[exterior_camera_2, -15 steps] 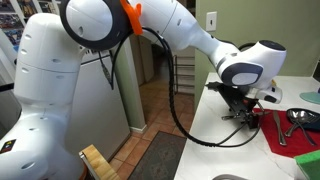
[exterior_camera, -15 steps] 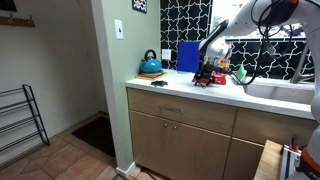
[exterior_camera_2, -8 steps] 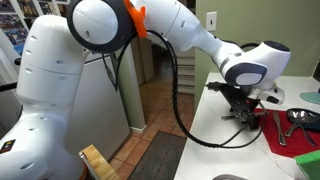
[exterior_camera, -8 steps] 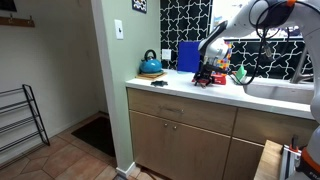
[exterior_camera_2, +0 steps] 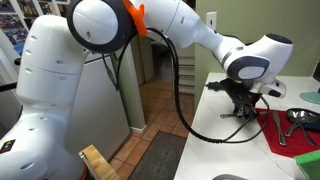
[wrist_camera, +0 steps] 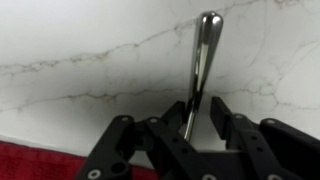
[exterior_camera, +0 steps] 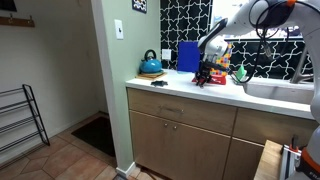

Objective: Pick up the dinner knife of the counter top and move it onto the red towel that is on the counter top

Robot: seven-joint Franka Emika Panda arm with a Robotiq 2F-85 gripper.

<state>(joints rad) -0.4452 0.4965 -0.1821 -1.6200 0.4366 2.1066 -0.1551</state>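
The dinner knife [wrist_camera: 203, 55] lies on the white marbled surface [wrist_camera: 80, 50]. In the wrist view it runs from between the jaws of the gripper [wrist_camera: 197, 112] out toward 12 o'clock, its rounded end farthest away. The jaws stand narrowed on either side of the knife. One finger is against it, and a thin strip of surface shows beside the other finger, so I cannot tell whether they pinch it. The red towel [wrist_camera: 40, 160] fills the 7 o'clock corner, apart from the knife. In an exterior view the gripper [exterior_camera_2: 243, 108] hangs low over the surface, with the red towel [exterior_camera_2: 290, 135] at its 4 o'clock.
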